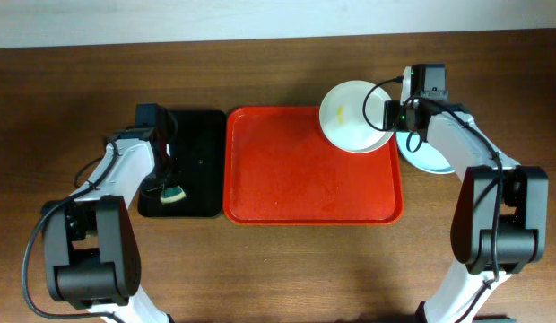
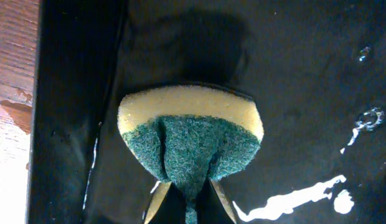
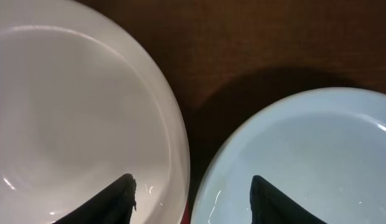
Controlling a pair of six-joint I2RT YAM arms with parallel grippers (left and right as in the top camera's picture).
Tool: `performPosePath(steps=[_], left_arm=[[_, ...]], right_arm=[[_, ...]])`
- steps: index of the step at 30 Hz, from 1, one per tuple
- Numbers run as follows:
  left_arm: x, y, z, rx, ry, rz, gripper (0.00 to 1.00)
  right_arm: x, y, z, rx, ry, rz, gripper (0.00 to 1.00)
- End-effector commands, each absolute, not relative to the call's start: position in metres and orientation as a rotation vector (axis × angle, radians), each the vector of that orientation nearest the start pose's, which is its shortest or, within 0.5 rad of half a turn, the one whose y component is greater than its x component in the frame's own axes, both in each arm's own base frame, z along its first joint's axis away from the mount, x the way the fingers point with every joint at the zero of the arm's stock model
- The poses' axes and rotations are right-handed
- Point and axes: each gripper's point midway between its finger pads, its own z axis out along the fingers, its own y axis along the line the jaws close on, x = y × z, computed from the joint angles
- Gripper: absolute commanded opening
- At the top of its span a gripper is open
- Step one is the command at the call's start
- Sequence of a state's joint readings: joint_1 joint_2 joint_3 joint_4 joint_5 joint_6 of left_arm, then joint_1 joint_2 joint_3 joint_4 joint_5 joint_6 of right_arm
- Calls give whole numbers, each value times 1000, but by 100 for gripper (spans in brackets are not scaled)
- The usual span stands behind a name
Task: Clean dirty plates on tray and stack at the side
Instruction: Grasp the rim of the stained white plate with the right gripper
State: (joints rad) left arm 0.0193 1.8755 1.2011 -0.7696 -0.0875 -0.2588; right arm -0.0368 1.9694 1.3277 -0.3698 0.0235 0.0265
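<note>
While the left gripper (image 2: 190, 202) hangs over the black tray (image 1: 202, 144) on the far left, it's got its jaws pinched tight on a sponge (image 2: 190, 134), yellow foam with a green scrubby side, squeezed hard enough that the green bit folds in the middle. The sponge is down near the front-left corner of that tray, and you can see shiny wet streaks on the black surface beside it. Next along is the big red tray (image 1: 296, 179) in the middle of the table (image 1: 287, 269), mostly bare. A white plate (image 1: 350, 121) sits on its back-right corner, hanging over the rim a bit, with a little yellow smear on it. The right gripper (image 3: 192, 183) is right there with its jaws apart, one finger over the white plate and the other over a light blue plate (image 1: 430, 161), not clamped on either as far as I can see. That blue plate is on the wood just beside the red tray's right edge, partly under the arm.
</note>
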Motion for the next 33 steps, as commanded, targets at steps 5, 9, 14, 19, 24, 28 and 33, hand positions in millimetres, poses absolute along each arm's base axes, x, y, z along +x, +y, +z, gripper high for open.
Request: performPosePath(steps=[5,9,14,19,24,28,33], left_arm=[[359,25,23,-446,2946,123,0],[359,25,23,-446,2947,123,0],[359,25,23,-446,2943,122,0],[359,25,23,-446,2943,122,1],[359,25,23,-446,2943,122,1],[359,25,23,-446,2943,122,1],[359,25,23,-446,2943,122,1]], right_arm=[[482,-24,34,100,2588,-51,52],[485,-24,36,99,2571,-47,42],[489,-24,34,99,2558,-47,38],[492,-23,26,100,2555,-43,35],[492,-19,26,91,2555,-6,19],[492,-19,26,91,2556,-6,16],[490,-18,24,90,2564,-1,4]])
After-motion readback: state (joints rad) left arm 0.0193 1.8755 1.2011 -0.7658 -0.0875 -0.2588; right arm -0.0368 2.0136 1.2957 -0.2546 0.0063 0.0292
